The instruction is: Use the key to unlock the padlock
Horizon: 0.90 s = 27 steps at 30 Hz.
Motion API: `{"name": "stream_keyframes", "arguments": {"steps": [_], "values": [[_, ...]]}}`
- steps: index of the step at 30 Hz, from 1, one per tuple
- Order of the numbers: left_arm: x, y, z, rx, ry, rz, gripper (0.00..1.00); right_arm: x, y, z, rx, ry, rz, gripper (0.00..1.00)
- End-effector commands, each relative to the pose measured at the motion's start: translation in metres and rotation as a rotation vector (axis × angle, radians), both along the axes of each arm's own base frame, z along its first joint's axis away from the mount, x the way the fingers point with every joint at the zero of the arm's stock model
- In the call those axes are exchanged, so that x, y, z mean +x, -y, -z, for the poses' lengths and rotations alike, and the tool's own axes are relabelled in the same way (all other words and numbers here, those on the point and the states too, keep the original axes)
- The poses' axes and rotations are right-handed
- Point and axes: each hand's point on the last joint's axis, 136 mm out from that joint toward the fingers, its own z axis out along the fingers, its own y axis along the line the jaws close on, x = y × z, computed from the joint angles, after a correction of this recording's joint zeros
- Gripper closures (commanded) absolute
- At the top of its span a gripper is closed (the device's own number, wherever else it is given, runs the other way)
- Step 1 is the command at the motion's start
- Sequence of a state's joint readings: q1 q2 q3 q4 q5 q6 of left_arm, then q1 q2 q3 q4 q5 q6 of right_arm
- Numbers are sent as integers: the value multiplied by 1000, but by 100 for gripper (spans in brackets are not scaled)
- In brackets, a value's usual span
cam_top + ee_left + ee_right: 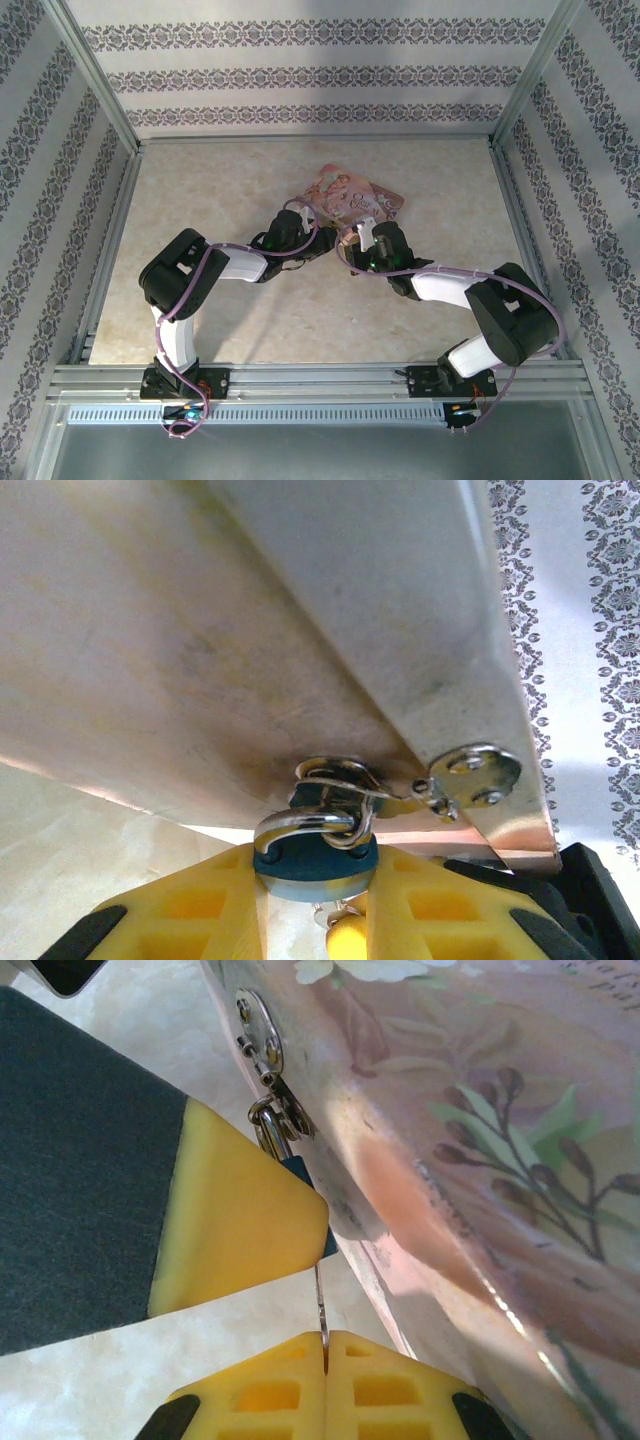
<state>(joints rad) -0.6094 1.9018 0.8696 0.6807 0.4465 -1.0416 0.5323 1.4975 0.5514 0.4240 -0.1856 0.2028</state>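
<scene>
Left fingers (190, 910) clamped on padlock (315, 858) | right fingers (390, 1390) pinched on key (319, 1300), blade seemingly in lock | shackle (300, 825) looks closed through box (480, 1110) hasp (470, 775) | turn and release left to do

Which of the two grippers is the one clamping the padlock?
The left gripper: its yellow fingers pinch the blue padlock hanging from the hasp on the pink box. The right gripper is instead shut on the thin key blade just below.
</scene>
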Motion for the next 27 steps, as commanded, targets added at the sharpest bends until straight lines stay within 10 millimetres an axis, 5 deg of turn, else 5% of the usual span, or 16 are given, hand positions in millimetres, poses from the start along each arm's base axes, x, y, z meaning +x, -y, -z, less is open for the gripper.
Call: {"name": "stream_keyframes", "arguments": {"steps": [1, 27], "values": [[-7, 12, -29, -57, 53, 43, 73, 12, -14, -34, 108, 120, -40, 100], [-9, 13, -34, -68, 53, 42, 73, 25, -26, -51, 278, 175, -108, 100]]}}
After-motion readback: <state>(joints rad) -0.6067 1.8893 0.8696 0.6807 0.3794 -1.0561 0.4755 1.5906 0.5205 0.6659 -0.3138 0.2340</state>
